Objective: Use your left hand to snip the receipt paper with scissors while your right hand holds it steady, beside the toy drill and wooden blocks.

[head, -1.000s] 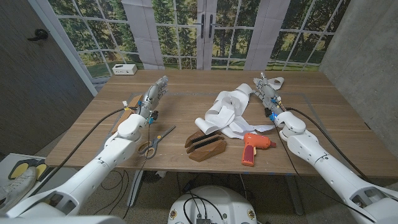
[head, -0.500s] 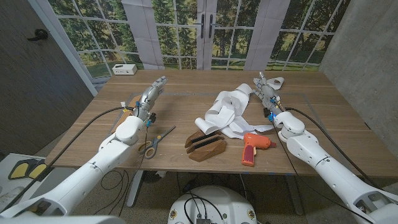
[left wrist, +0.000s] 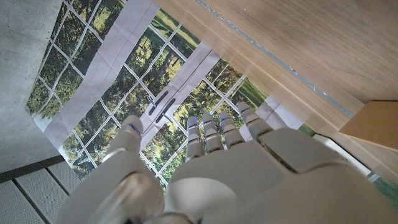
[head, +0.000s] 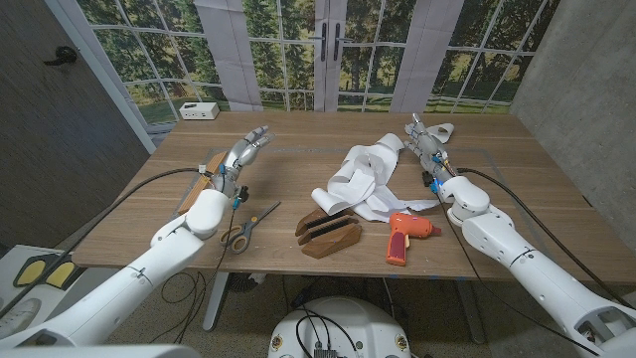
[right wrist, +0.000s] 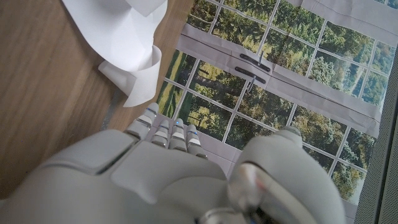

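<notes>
The white receipt paper lies crumpled in loops at mid-table, and one curled end of the receipt paper lies just ahead of my right hand. The orange-handled scissors lie on the table near the front edge, behind and beside my left forearm. My left hand is raised over the table's left part with its fingers stretched out, holding nothing; this left hand points toward the window wall. My right hand is beside the paper's far right end, fingers straight and empty.
An orange toy drill lies front right of the paper. Dark wooden blocks sit to the left of it. A small wooden piece lies by my left wrist. A white box stands at the far left edge, and a white object lies beyond my right hand.
My left arm has swung slightly outward and the hand has turned a little toward the table's middle. The right arm, paper and scissors are unmoved.
</notes>
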### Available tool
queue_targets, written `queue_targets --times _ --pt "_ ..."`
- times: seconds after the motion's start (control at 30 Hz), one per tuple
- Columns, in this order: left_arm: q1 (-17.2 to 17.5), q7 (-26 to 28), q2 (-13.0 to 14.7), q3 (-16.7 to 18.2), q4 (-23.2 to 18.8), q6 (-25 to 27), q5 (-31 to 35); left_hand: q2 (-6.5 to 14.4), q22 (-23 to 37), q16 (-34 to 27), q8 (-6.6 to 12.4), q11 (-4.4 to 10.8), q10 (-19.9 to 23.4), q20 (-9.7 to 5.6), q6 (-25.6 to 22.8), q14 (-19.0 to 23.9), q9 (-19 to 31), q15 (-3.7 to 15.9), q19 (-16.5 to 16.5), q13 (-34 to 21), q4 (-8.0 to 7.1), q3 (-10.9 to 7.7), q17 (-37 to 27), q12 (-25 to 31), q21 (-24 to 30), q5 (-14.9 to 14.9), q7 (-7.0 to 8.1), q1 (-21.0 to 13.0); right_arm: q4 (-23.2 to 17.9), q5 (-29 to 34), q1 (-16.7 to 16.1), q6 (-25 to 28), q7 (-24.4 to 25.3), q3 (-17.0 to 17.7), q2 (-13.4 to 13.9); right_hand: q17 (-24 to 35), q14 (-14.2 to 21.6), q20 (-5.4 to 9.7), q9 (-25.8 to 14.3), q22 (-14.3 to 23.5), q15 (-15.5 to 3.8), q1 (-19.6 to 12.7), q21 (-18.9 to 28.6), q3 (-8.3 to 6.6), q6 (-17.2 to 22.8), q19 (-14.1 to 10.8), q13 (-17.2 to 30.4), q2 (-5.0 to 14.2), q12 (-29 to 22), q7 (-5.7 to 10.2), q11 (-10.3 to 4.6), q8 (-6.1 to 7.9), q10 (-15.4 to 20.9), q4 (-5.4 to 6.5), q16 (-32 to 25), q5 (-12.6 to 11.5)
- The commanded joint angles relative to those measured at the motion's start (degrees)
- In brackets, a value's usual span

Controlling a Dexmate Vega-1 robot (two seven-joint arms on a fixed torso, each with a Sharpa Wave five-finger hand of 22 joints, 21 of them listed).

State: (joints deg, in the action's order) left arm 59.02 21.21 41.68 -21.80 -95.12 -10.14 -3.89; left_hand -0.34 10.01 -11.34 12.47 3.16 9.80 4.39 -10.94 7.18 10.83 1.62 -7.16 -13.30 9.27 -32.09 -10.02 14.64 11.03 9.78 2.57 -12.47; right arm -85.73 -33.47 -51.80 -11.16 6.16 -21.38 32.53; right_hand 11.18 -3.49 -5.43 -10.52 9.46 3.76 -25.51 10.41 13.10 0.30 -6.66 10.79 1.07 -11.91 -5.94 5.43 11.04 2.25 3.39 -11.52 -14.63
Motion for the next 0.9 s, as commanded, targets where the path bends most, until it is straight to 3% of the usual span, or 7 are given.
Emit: queue_targets --times 0.03,0.4,0.43,0.47,0.5,0.73,0.9 --pt "3.22 6.18 1.51 0.35 -5.2 4.97 8.31 -0.46 0.09 -0.37 0.02 0.47 1.53 0.07 -1.02 0.91 0.07 0.01 -0.69 -0.25 -0.14 0.42 -0.21 0.62 0.4 0.37 0.4 -0.67 0.47 -0.73 0.48 -0.36 -1.18 0.78 0.46 0.1 -0.08 -0.06 -0.32 0.19 -0.08 -0.58 0.36 0.22 -0.49 -0.4 0.29 0.0 -0.22 -0.14 0.04 0.19 0.26 -0.49 -0.17 -0.01" --pt "5.43 8.44 2.19 0.39 -8.21 8.26 12.64 -0.67 0.1 -0.34 0.0 0.64 2.82 0.04 -1.67 1.47 0.1 0.13 -0.78 -0.52 -0.22 0.63 -0.28 1.17 0.36 0.37 0.69 -0.77 -0.1 -1.23 -0.47 -1.14 -1.02 1.54 0.71 0.08 -0.19 -0.09 -0.32 0.2 -0.31 -0.78 0.32 0.16 -0.74 -0.31 0.31 0.11 -0.13 -0.05 -0.17 0.11 0.21 -0.59 -0.1 0.03" --pt "5.67 8.89 2.32 0.32 -8.74 8.98 13.55 -0.64 0.09 -0.2 0.1 0.95 3.45 0.0 -2.45 1.49 0.11 0.14 -0.78 -0.69 -0.12 0.58 -0.31 1.43 0.3 0.44 3.26 -1.18 -0.33 -1.16 -0.63 -1.15 -0.9 1.56 0.78 0.07 -0.2 -0.06 -0.32 0.2 -0.33 -0.79 0.31 0.15 -0.76 -0.3 0.31 0.12 -0.11 -0.01 -0.16 0.1 0.19 -0.6 -0.1 0.03" --pt "5.91 9.37 2.37 0.3 -9.32 9.72 14.36 -0.54 0.08 -0.09 0.68 1.02 3.42 -0.02 -4.41 1.49 0.1 0.14 -0.81 -0.81 0.0 0.48 -0.32 1.42 0.27 0.5 4.54 -1.64 -0.6 -1.14 -0.78 -1.12 -0.92 1.58 0.93 0.07 -0.24 -0.09 -0.32 0.2 -0.35 -0.8 0.3 0.15 -0.76 -0.27 0.31 0.13 -0.12 -0.01 -0.17 0.1 0.21 -0.61 -0.08 0.03" --pt "6.07 9.4 2.46 0.38 -9.72 9.95 14.55 -0.52 0.08 -0.03 1.07 1.39 3.12 -0.04 -5.89 1.51 0.09 0.19 -0.84 -0.89 0.07 0.43 -0.33 1.3 0.25 0.52 4.69 -1.98 -0.96 -1.02 -0.92 -0.95 -0.96 1.57 1.23 0.07 -0.16 -0.1 -0.32 0.2 -0.41 -0.82 0.3 0.14 -0.77 -0.27 0.31 0.14 -0.11 -0.01 -0.17 0.1 0.21 -0.62 -0.11 0.03" --pt "7.79 8.18 3.73 1.65 -13.17 11.7 14.29 -0.72 0.08 0.05 0.01 1.19 2.79 0.3 -4.3 1.62 0.08 0.16 -0.7 -1.12 0.12 0.51 -0.35 1.18 0.15 0.51 3.06 -2.52 -3.78 -1.06 -2.39 0.18 0.31 2.45 2.59 0.06 0.3 -0.03 -0.32 0.2 -0.58 -1.02 0.27 0.07 -1.03 -0.17 0.33 0.25 -0.07 0.09 -0.36 0.03 0.31 -0.73 -0.27 0.07" --pt "8.81 8.27 4.59 1.23 -18.93 20.36 18.87 -0.94 0.09 -0.02 -0.89 0.98 3.34 0.31 -2.43 1.99 0.09 -0.06 -0.73 -1.3 0.05 0.68 -0.37 1.38 0.16 0.51 2.12 -2.76 -5.11 -1.48 -3.44 0.49 0.67 3.66 3.83 0.05 0.15 -0.11 -0.32 0.2 -0.51 -1.11 0.26 0.05 -1.04 -0.15 0.33 0.29 -0.02 0.1 -0.42 0.04 0.28 -0.79 -0.19 0.1"
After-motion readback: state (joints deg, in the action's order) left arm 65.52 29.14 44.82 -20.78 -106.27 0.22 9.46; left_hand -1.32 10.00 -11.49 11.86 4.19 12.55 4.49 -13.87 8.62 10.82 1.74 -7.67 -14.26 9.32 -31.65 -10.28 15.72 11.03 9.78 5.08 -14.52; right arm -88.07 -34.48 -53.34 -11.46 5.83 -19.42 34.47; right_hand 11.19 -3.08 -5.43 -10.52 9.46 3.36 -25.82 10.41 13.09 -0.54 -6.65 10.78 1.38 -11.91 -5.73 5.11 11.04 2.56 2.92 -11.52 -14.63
